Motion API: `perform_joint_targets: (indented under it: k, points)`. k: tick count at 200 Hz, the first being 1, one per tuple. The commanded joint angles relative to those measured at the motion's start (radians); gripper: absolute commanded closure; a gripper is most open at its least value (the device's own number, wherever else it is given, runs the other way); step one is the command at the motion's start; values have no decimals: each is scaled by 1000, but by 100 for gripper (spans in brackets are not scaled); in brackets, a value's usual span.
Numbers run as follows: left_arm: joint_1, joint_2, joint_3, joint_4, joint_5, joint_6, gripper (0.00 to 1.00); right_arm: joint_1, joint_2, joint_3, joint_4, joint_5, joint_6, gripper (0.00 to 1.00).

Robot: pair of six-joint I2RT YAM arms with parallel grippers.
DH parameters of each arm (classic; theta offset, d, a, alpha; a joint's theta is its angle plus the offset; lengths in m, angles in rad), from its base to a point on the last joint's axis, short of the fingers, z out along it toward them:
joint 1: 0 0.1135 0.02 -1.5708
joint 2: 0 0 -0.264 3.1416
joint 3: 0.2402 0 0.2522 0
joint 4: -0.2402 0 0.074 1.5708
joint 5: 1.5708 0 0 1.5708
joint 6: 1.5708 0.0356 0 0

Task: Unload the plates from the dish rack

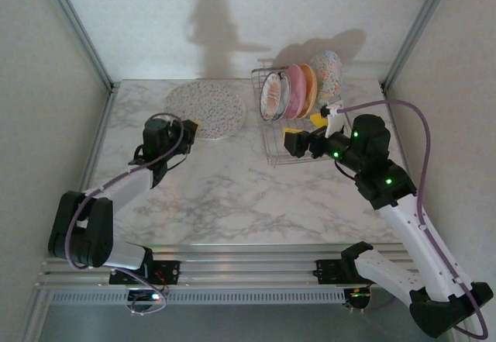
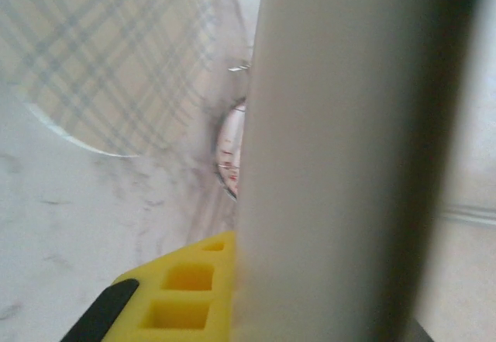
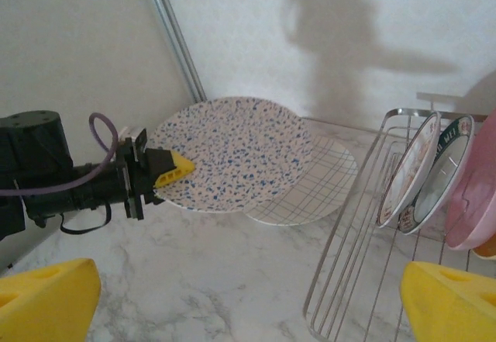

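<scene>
Marble tabletop (image 1: 232,195): checked round plate (image 3: 314,195) unloaded; left end effector (image 1: 190,129) grips speckled round plate (image 1: 208,106); right end effector (image 3: 249,288) agape, empty; several plates (image 1: 296,91) left in silver wire rack (image 1: 276,156).

Speckled plate (image 3: 232,150) (blue on cream); checked plate (image 3: 318,188), perhaps blue-lined; pink plate (image 3: 474,202).

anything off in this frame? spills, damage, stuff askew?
Nothing spilled or broken. Only unsettled item: the speckled plate, pinched at its rim by the left gripper, sits tilted over the checked plate rather than flat. The other plates stand on edge in the dish rack.
</scene>
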Motion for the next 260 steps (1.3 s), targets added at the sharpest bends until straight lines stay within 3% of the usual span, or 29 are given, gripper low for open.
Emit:
perform_joint_targets:
  k: [1,62,142,260]
  points:
    - [23,14,-9,150,-20,-17,100,31,13,-5,43,13,-34,1]
    - [44,227,50,230,33,-16,100,99,62,7,76,24,-26,1]
    - [48,440,211,239,74,12,100,108,91,17,86,26,-8,1]
    - [58,604,360,212,109,25,100,109,107,21,90,26,0,1]
